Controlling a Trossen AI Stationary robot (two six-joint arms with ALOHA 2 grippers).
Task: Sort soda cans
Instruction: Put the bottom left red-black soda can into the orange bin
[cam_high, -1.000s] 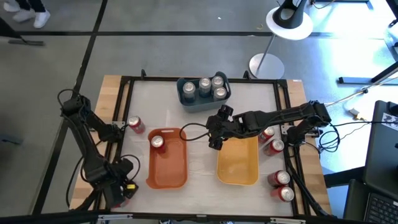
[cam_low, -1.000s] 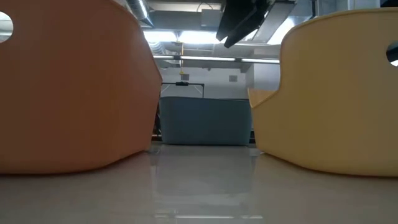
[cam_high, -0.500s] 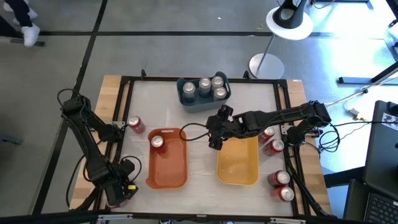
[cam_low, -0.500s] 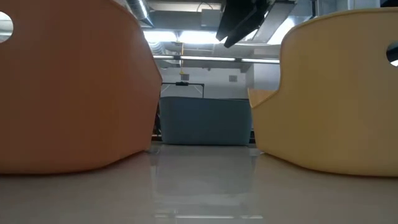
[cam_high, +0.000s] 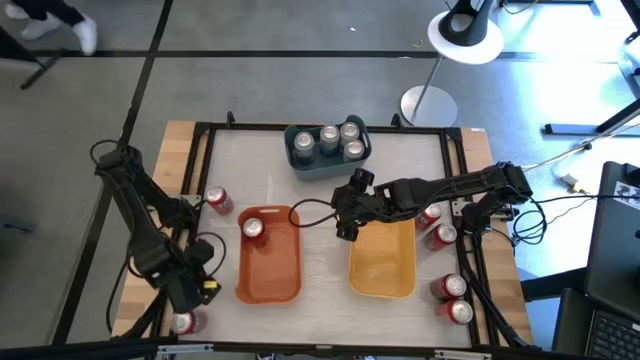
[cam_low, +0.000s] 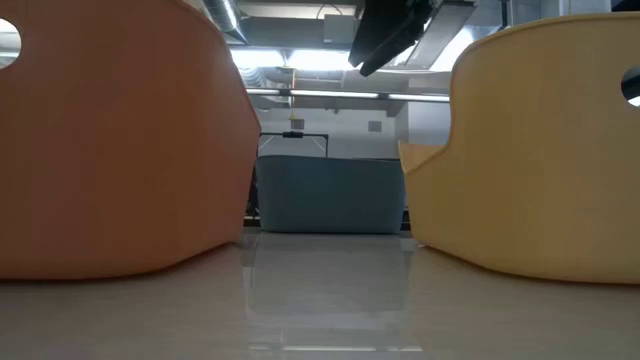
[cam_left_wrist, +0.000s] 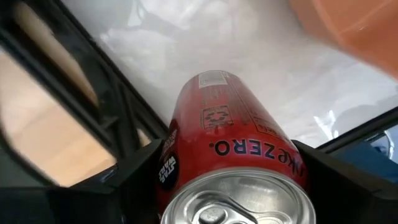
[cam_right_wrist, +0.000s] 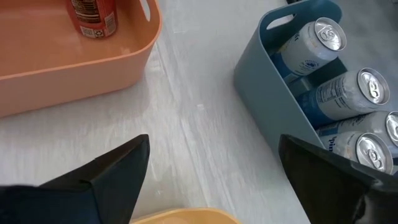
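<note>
A pale tabletop (cam_high: 325, 195) with light wooden edges, ringed by a black metal frame (cam_high: 200, 160), stands on a grey floor (cam_high: 260, 85) crossed by dark lines. A white stool (cam_high: 465, 35) on a round base (cam_high: 428, 105) stands behind it. Ceiling strip lights (cam_low: 300, 58) and pipes show in the room beyond. A person's white shoe (cam_high: 85, 35) appears at the upper left.

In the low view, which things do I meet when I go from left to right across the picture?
Orange bin → blue-grey bin, farther back → yellow bin.
</note>
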